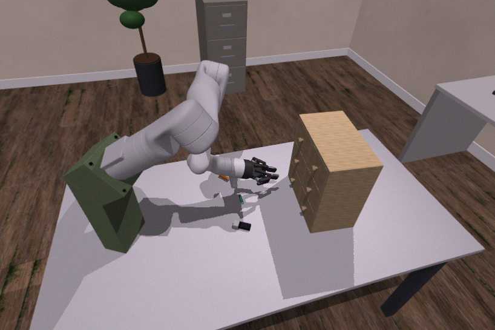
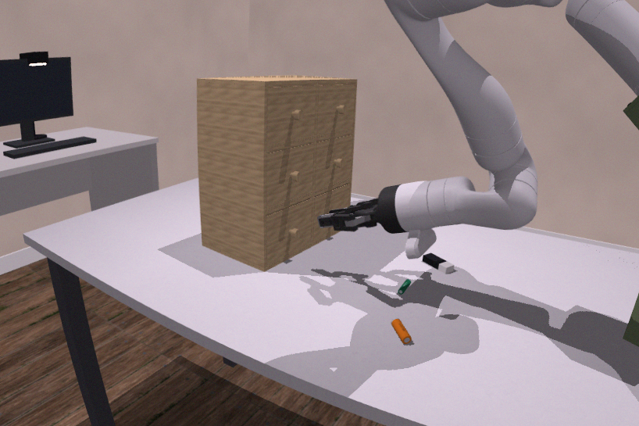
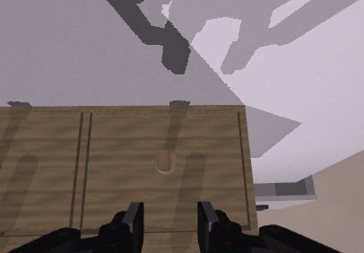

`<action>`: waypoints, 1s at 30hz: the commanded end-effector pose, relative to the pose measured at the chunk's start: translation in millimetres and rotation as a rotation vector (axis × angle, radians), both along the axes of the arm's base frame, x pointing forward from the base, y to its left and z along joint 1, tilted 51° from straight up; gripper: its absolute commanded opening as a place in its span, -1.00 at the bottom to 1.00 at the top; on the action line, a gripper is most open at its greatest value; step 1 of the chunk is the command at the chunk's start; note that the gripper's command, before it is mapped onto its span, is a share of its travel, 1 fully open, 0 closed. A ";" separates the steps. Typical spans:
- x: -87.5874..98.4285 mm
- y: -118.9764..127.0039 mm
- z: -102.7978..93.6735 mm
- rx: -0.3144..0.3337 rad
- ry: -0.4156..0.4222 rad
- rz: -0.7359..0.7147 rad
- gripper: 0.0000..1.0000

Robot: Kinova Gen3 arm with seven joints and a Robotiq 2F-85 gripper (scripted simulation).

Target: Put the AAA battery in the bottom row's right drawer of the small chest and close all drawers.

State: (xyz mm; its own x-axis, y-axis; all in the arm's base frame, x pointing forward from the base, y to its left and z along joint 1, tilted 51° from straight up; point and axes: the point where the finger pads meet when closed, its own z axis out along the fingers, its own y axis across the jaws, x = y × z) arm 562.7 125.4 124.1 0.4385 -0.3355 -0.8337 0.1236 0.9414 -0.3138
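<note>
Dark two-finger end effector (image 2: 330,220) hangs level just in front of the tall light-wood six-drawer chest (image 2: 276,165), fingers partly parted, grasping nothing. In the wrist view the round wooden knob (image 3: 166,162) of one drawer front sits ahead of the gap between the fingers, not yet between them; the view looks inverted, so I judge it the bottom-row left drawer. All drawers look shut.

Small green AAA battery (image 2: 404,285) lies on the white counter (image 2: 216,307), roughly 4 o'clock from the end effector in the exterior view, between an orange cylinder cell (image 2: 401,331) and a black-and-white block (image 2: 438,263).

Risks: the narrow gap may clip the knob and shove the chest; overpulling a stopless tray droops or drops it; grabbing the orange cell instead.
</note>
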 end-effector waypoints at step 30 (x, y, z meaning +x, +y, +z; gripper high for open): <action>14.8 -54.2 15.2 -0.005 -0.001 -0.008 -0.34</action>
State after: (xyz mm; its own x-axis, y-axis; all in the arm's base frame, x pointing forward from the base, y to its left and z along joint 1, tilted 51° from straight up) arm 577.4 74.8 139.5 0.4383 -0.3388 -0.8325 0.1265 0.9403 -0.3160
